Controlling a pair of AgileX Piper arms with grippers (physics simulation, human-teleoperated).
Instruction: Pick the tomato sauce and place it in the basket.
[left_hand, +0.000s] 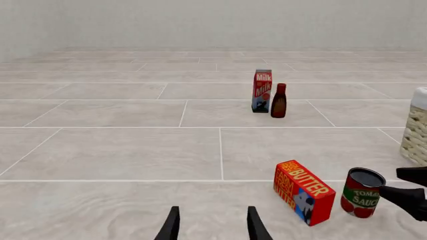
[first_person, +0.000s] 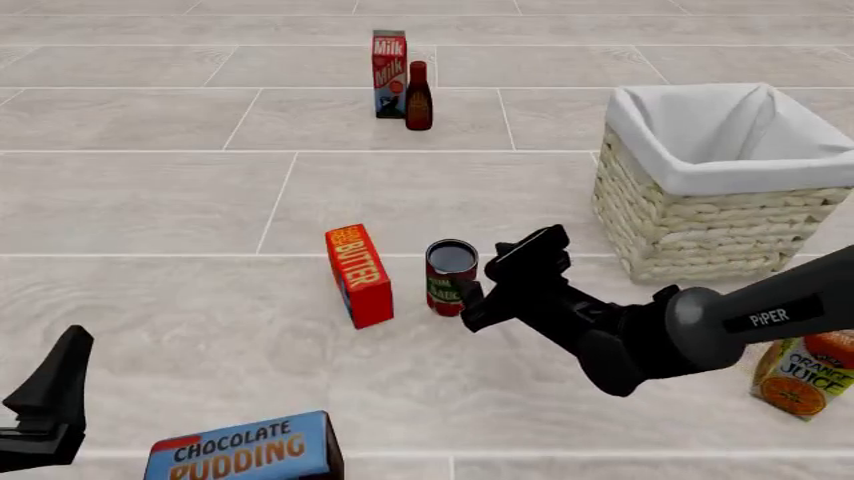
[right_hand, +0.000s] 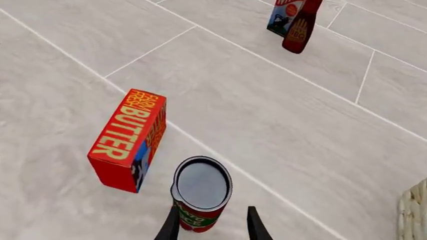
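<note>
Red-labelled cylindrical tomato sauce can (first_person: 451, 277), upright on pale tiled worktop (first_person: 200, 200) beside red butter box (first_person: 359, 275); directly ahead of right tool (first_person: 487, 285), open, fingers just short of can; wicker basket (first_person: 694, 215) right-rearward.

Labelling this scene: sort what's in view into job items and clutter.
Job: can, basket, right end effector open just short of the can.

Clutter: butter box, milk carton, brown bottle, pudding box, juice carton. Left end effector idle, open.
</note>
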